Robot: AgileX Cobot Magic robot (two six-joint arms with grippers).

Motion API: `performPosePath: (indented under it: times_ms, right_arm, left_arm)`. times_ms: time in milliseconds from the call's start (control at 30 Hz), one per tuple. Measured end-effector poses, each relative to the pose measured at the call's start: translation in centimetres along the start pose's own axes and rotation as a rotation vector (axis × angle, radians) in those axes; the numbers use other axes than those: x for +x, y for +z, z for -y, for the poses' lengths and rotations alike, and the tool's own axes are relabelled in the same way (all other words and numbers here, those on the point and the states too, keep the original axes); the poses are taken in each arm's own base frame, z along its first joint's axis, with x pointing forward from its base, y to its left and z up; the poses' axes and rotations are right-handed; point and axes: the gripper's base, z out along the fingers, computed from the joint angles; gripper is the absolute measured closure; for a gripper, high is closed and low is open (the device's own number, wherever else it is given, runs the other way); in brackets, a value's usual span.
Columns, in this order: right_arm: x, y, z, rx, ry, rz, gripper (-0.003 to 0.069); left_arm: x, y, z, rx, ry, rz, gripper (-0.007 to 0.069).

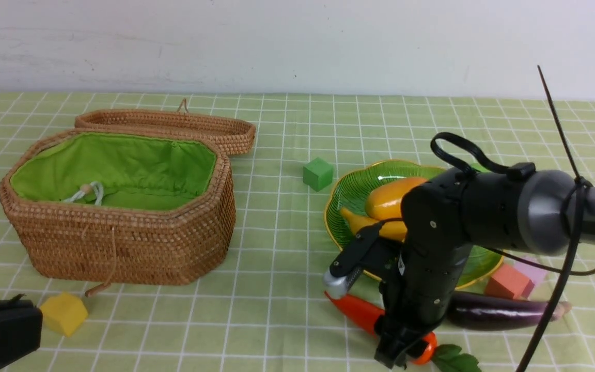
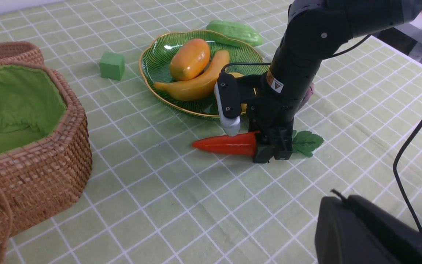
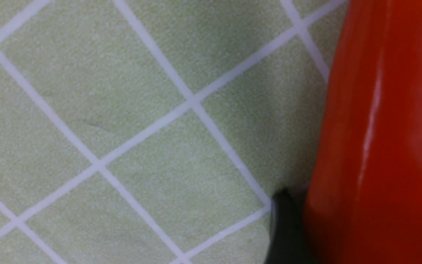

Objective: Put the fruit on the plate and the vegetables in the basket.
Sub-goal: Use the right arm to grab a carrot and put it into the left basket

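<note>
right gripper [image 2: 272,153] fingers [image 2: 262,157] straddle the carrot [image 2: 225,145] at its leafy end, just near-side of the plate [image 2: 159,58], can't tell if clamped; left gripper [image 1: 3,323] closed, holding nothing.

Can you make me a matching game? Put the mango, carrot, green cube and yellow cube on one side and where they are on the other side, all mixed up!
Things:
1. mango
2. carrot
3. green cube
4. yellow cube

Places:
A. in front of the basket, on the robot's side
B. on the plate
C. on the cloth, between basket and plate
D. on the cloth, at the right tool

Pairs: 1-B, 2-D, 3-C, 4-A
</note>
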Motion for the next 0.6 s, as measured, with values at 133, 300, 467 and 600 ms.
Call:
performPosePath:
  times_ms: [133,300,467,600]
  right_arm:
    - [0.2,-0.1,-0.2,-0.017,0.005,-0.024,0.0269]
    - [0.5,-2.2,-0.6,-0.030,0.016,0.000,0.0269]
    - [0.8,-4.2,-0.9,-0.034,0.028,0.036,0.0269]
    - [0.8,-6.5,-1.2,-0.050,0.050,0.069,0.0269]
  left_arm:
    - [0.0,0.0,0.0,0.000,0.000,0.000,0.0638]
    - [0.0,0.0,0.0,0.000,0.000,0.000,0.0638]
    - [0.0,0.0,0.0,0.000,0.000,0.001,0.0638]
    - [0.0,0.0,0.0,0.000,0.000,0.001,0.0638]
